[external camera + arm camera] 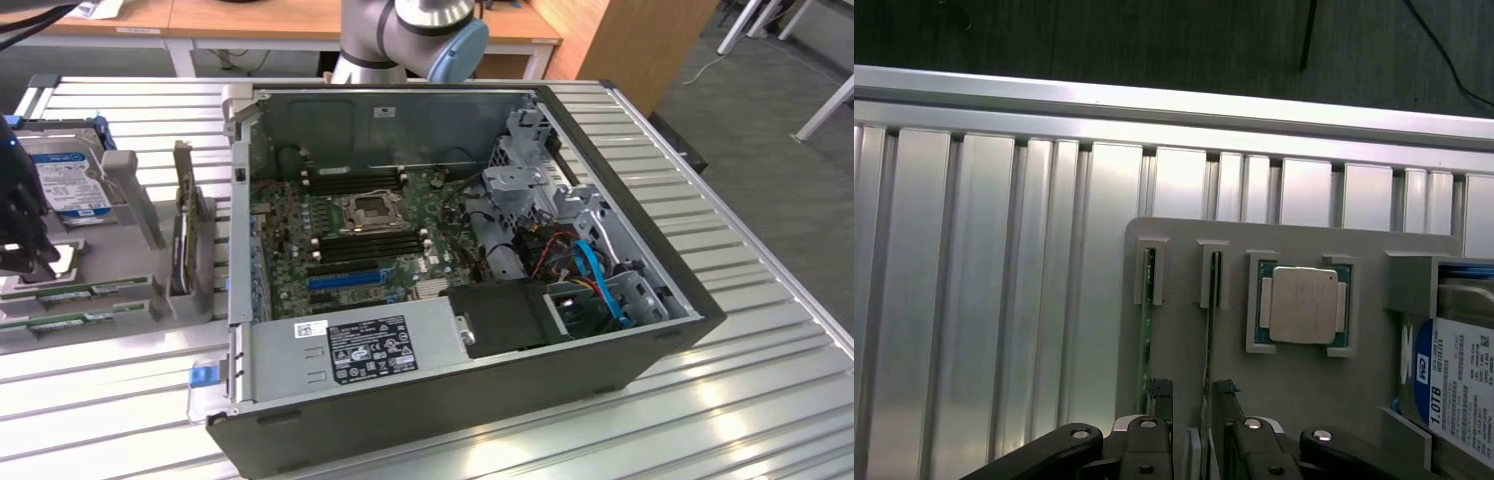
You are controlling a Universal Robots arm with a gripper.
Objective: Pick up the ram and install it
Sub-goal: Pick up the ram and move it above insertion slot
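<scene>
Two thin green ram sticks stand on edge in a grey holder (1184, 330): one ram stick (1146, 330) and a second (1208, 330) beside it. My gripper (1192, 400) hangs low over them, open. Its dark fingers (1159, 395) stand on either side of the second stick, which runs down into the gap close to one finger. In the exterior view my gripper (24, 255) is at the far left over the holder (80, 300), and the green stick edges (67, 291) lie below it. Black memory slots (367, 245) flank the processor socket (367, 210) inside the open computer case (467, 300).
A processor chip (1304, 305) and a blue-labelled hard drive (1454, 390) sit in the holder next to the sticks. A dark expansion card (194, 235) stands upright in the holder near the case. The case wall (238, 230) rises beside it. Everything rests on a ribbed metal table (667, 420).
</scene>
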